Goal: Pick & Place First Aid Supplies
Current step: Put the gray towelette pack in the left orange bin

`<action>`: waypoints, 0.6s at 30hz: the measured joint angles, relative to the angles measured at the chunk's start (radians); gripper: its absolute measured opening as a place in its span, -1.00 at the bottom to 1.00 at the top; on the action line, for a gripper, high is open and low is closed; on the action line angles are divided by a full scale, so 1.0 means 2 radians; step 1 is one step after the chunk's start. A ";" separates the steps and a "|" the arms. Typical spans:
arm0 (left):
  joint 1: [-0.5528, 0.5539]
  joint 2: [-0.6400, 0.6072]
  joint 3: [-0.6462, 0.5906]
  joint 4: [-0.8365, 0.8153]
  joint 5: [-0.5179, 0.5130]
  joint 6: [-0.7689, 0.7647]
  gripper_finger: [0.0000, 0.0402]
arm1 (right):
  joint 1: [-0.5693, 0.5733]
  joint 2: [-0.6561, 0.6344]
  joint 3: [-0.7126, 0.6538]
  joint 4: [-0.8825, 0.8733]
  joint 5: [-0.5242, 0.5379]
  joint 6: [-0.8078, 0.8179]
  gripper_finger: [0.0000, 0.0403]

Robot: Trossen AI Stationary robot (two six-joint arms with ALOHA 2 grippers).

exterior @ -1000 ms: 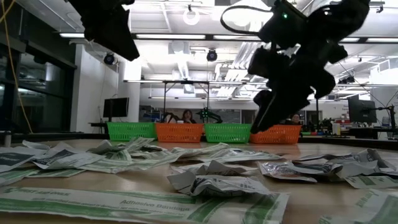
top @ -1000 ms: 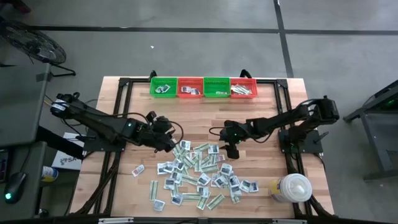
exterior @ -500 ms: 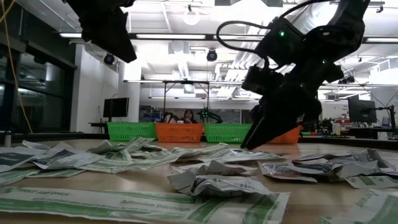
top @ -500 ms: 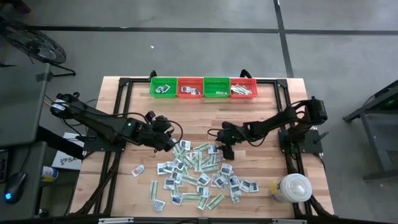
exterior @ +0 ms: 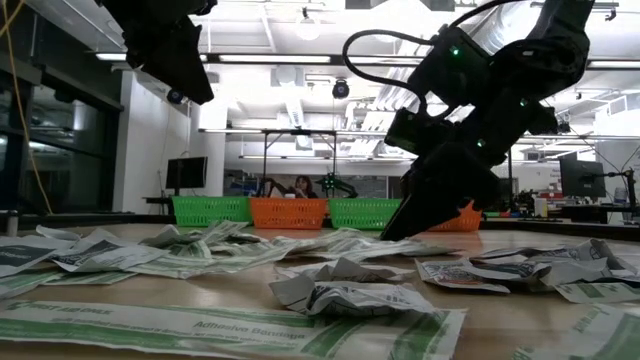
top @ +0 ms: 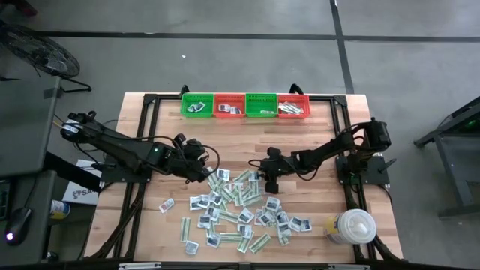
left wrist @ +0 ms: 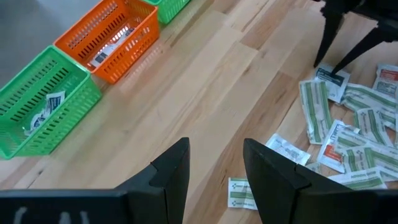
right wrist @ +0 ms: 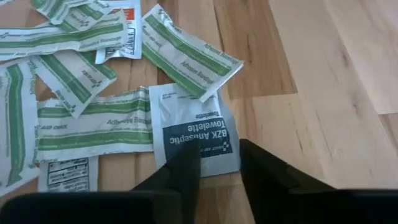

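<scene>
The first aid supplies (top: 240,206) lie as a loose pile of flat packets on the wooden table's near middle. My right gripper (right wrist: 217,165) is low at the pile's far edge, pointing steeply down, open, with its fingertips at a white towelette packet (right wrist: 196,134) that lies flat. In the high view this gripper (top: 264,180) is right of centre. My left gripper (left wrist: 214,168) hangs open above bare wood to the left of the pile and holds nothing. My right gripper comes slanting from above at the towelette packet's near edge (right wrist: 214,171), which lies between its two fingers. One finger (right wrist: 186,165) lies over the packet's corner. Whether the fingers touch the packet, I cannot tell. The packet lies flat on the table.
Four small baskets stand in a row at the far edge: green (top: 196,105), red (top: 229,105), green (top: 262,105), red (top: 293,105), each with a few packets. A big white lidded container (top: 352,226) stands at the near right corner. Bare wood lies between baskets and pile.
My right gripper has come down and a little toward the table's left, onto the far edge of the pile, tipping steeper. The packets have stayed where they were.
</scene>
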 joint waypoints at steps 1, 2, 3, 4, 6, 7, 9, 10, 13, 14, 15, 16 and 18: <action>0.000 0.000 0.000 0.000 0.000 -0.001 -0.27 | -0.002 0.000 0.000 -0.001 0.000 0.000 -0.57; 0.000 0.000 0.000 0.000 0.000 -0.002 -0.27 | -0.003 0.000 0.000 -0.001 0.000 -0.001 -0.61; 0.000 0.000 0.000 0.000 0.000 -0.003 -0.27 | -0.004 0.001 0.000 -0.001 0.000 -0.001 -0.64; 0.000 0.000 0.000 0.000 0.000 -0.004 -0.27 | -0.004 0.001 0.000 -0.001 0.000 -0.001 -0.68; 0.000 0.000 0.000 0.000 0.000 -0.007 -0.27 | -0.005 0.001 -0.001 0.002 0.000 -0.001 -0.76; 0.000 0.000 0.000 0.000 0.000 -0.008 -0.27 | -0.005 0.001 -0.001 0.003 -0.002 -0.001 -0.81; 0.000 0.000 0.000 0.000 0.000 -0.010 -0.27 | -0.005 0.000 -0.001 0.005 -0.010 -0.001 -0.91; 0.000 0.000 0.000 0.000 0.000 -0.011 -0.27 | -0.005 -0.003 -0.002 0.004 -0.011 -0.002 -0.95; 0.000 -0.004 0.000 0.001 0.000 -0.011 -0.27 | -0.005 -0.021 -0.004 -0.006 -0.010 -0.003 -0.97; 0.000 -0.005 0.000 0.001 -0.002 -0.011 -0.27 | -0.007 -0.029 -0.004 -0.014 -0.010 -0.003 -0.97; 0.000 -0.008 0.000 0.000 -0.001 -0.011 -0.27 | -0.009 -0.038 -0.005 -0.019 -0.011 -0.005 -0.98; 0.000 -0.011 0.000 0.000 -0.001 -0.011 -0.27 | -0.012 -0.049 -0.006 -0.028 -0.012 -0.007 -0.99; 0.000 -0.018 0.000 0.005 -0.002 -0.011 -0.27 | -0.019 -0.071 -0.007 -0.051 -0.011 -0.012 -0.99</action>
